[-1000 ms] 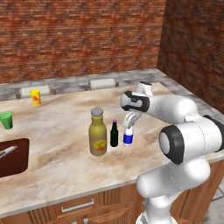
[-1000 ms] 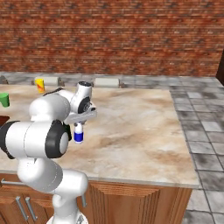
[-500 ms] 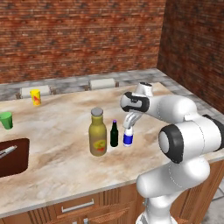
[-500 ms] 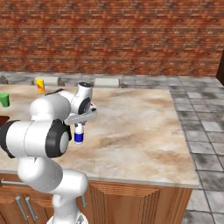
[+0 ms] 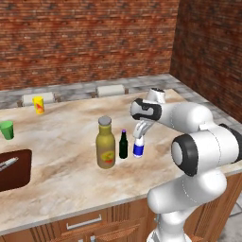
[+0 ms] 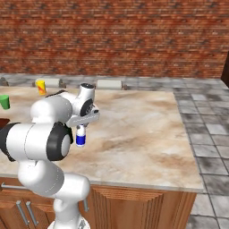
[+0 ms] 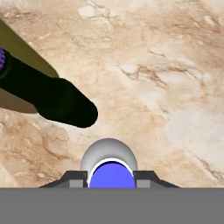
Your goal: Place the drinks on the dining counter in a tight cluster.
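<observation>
Left base view, frame centre: white-and-blue bottle (image 5: pixel 138 148) stands upright, long axis vertical, top pinched by the gripper (image 5: pixel 139 135), beside the dark bottle (image 5: pixel 123 144).

Arm (image 5: pixel 198 142) built of glossy white, rounded segments; dark, near-black rings are seen at the joints. A bulbous white base column is noted below. Wrist housing white with dark trim. Gripper (image 5: pixel 140 131) pale grey; small dark tips are seen in the hand view.
</observation>
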Motion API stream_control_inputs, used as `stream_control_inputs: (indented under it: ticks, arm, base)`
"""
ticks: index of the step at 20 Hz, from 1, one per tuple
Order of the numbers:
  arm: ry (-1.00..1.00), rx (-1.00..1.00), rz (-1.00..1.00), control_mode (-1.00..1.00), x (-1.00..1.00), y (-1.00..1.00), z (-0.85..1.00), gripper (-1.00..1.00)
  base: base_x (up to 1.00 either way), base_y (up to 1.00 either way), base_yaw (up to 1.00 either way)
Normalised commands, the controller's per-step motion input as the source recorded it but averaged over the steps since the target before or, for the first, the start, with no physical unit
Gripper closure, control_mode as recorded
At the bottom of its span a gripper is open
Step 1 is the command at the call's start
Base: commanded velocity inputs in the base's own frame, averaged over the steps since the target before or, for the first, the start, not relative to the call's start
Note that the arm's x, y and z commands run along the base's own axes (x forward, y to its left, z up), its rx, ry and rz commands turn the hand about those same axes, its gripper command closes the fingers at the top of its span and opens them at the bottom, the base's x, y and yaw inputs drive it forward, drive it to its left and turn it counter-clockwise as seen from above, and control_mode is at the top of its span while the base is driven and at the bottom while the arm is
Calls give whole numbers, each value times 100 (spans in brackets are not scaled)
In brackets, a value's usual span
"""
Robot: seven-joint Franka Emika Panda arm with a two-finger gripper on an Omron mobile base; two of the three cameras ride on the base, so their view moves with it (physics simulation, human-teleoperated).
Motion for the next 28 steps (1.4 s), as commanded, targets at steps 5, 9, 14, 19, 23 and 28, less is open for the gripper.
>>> stream_control_inputs:
  ticks: [5,9,14,19,23,28]
  arm:
    - [0,0,0,-100,0,0,0,100]
    - [0,0,0,-100,0,0,0,-100]
    - [0,0,0,-100,0,0,0,-100]
    - [0,0,0,-100,-6,2,0,-100]
    - [0,0,0,-100,-1,4,0,-100]
    - [0,0,0,-100,0,0,0,-100]
  base:
    - [0,0,0]
    - [0,0,0]
    - [0,0,0]
    - [0,0,0]
    - [0,0,0]
    - [0,0,0]
